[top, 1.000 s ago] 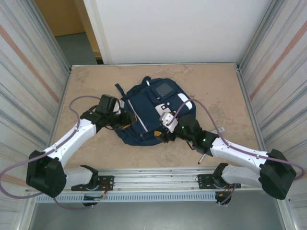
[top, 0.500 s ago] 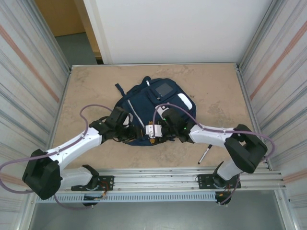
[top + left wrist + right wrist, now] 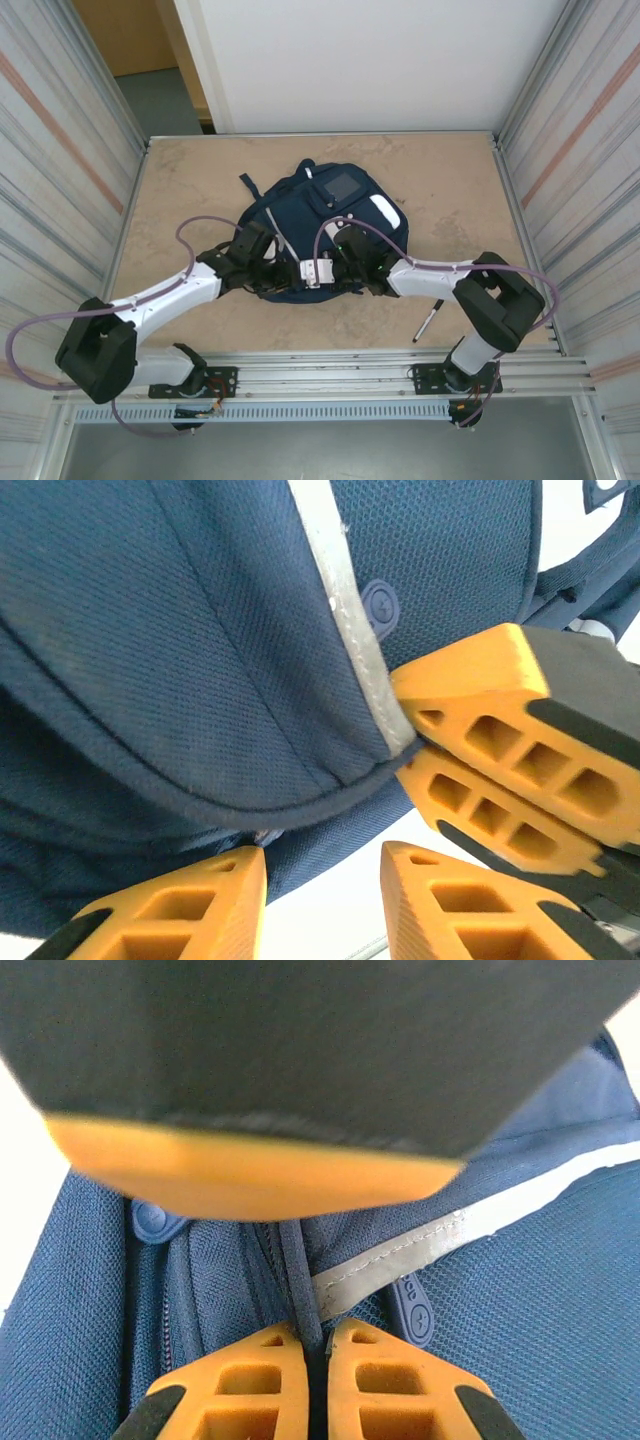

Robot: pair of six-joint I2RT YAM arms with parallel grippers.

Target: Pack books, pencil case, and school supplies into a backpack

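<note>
On the table point(image 3: 180, 180), right end effector point(image 3: 313, 1338) pinches backpack point(image 3: 545, 1295).

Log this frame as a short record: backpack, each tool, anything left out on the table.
backpack: navy, lying flat on the table
left tool: open, jaws apart at the backpack's lower edge
right tool: shut on a thin dark strip of the backpack
marker pen: loose on the table, right of the backpack, untouched
</note>
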